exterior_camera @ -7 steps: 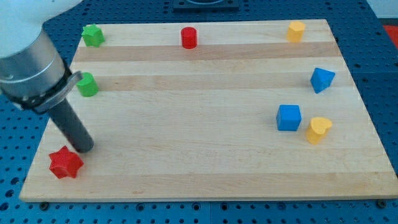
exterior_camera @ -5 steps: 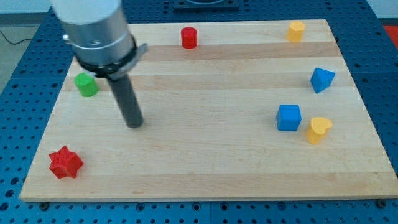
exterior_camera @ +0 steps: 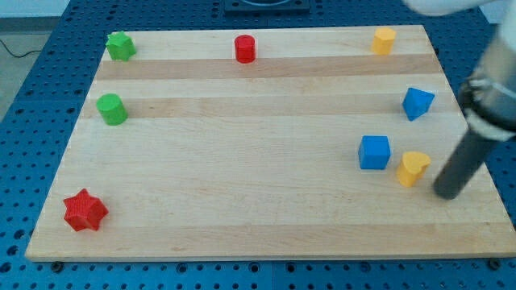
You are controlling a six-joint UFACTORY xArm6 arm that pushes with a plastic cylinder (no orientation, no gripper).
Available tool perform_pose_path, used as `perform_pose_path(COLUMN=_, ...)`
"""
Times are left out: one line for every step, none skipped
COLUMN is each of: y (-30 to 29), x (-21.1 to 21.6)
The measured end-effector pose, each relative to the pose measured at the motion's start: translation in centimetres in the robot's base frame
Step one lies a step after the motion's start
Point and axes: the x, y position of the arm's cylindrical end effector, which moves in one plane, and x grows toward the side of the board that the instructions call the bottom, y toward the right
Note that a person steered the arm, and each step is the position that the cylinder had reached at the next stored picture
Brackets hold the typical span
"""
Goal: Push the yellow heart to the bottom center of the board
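The yellow heart (exterior_camera: 413, 167) lies on the wooden board (exterior_camera: 258, 193) at the view's right, just right of the blue cube (exterior_camera: 374, 151) and close to it. My tip (exterior_camera: 446, 193) rests on the board a little to the right of and below the yellow heart, with a small gap between them. The dark rod rises from it up toward the view's right edge.
A blue block (exterior_camera: 417, 102) sits above the heart near the right edge. A yellow block (exterior_camera: 384, 39) is at the top right, a red cylinder (exterior_camera: 244, 48) at top centre. Two green blocks (exterior_camera: 121, 46) (exterior_camera: 111, 108) are at the left, and a red star (exterior_camera: 85, 210) at bottom left.
My tip has swept from beside the red star at bottom left, across the board, to the right side next to the yellow heart. No block has moved.
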Motion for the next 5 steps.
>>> perform_pose_path(y=2.2, x=-2.7)
perform_pose_path(y=1.7, x=-3.5)
perform_pose_path(y=-2.0, x=-2.4)
perform_pose_path(y=-8.5, x=-1.2)
perform_pose_path(y=-13.4, x=0.1)
